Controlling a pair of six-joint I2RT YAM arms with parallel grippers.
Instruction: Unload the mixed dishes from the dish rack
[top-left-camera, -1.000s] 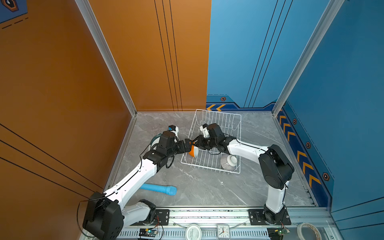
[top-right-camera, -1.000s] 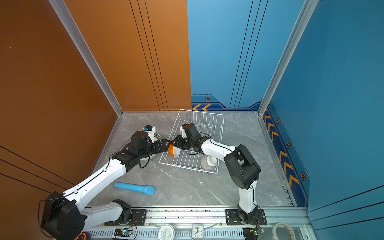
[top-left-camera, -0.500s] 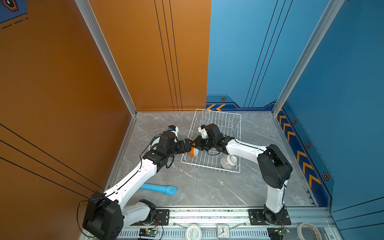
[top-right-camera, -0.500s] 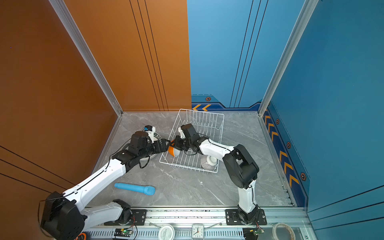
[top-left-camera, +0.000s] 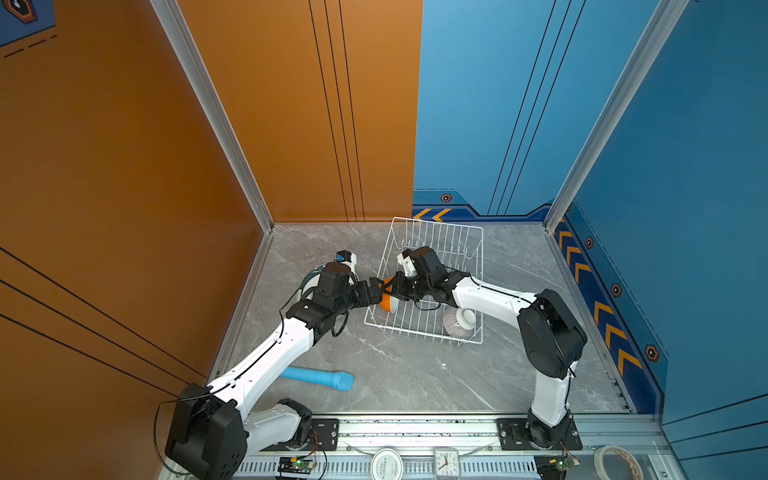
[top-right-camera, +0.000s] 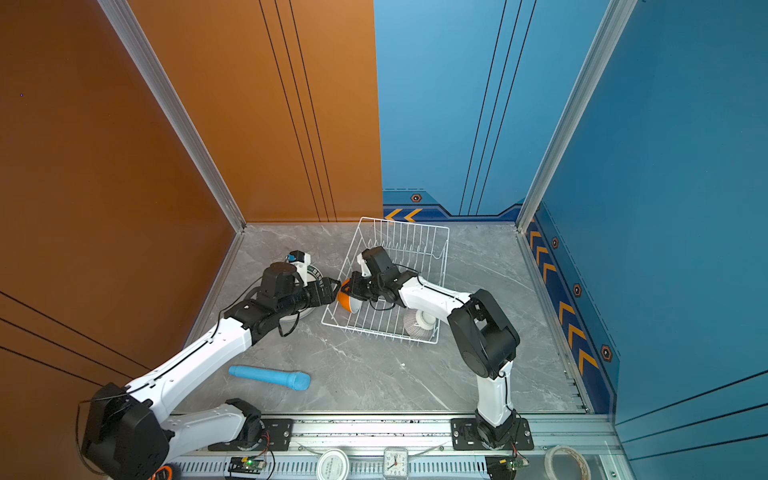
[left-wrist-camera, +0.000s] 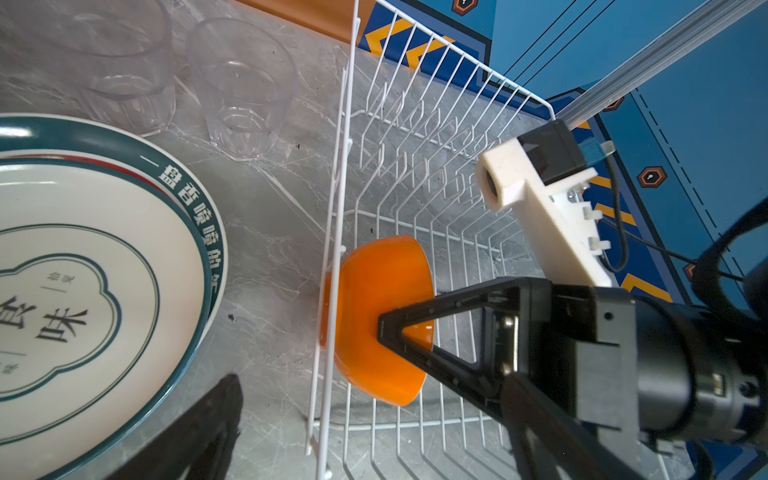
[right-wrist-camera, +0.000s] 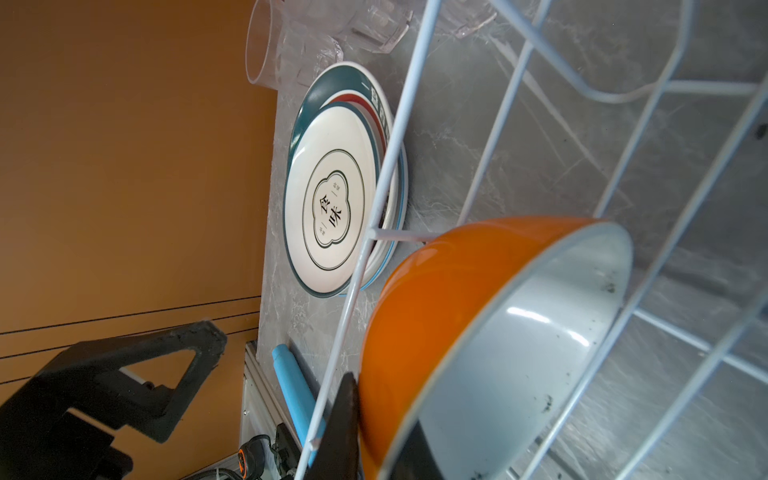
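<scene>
Your right gripper (top-left-camera: 394, 287) pinched tight on the rim of the orange bowl (top-left-camera: 389, 306), bowl tipped on edge inside the dish rack (top-left-camera: 432, 320) at its left wall; your left gripper (top-left-camera: 376, 291) spread wide, empty, just outside that wall; grey-striped bowl (top-left-camera: 454, 326) upturned in the rack's near right corner.

In both top views the left arm (top-left-camera: 291, 336) hides most of the plates (top-right-camera: 315, 275); the orange bowl (right-wrist-camera: 478, 332) runs off the right wrist view's edge

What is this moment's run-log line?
right fingers: shut on orange bowl, in rack; left fingers: open, beside rack; plates, glasses: on table; striped bowl: in rack
</scene>
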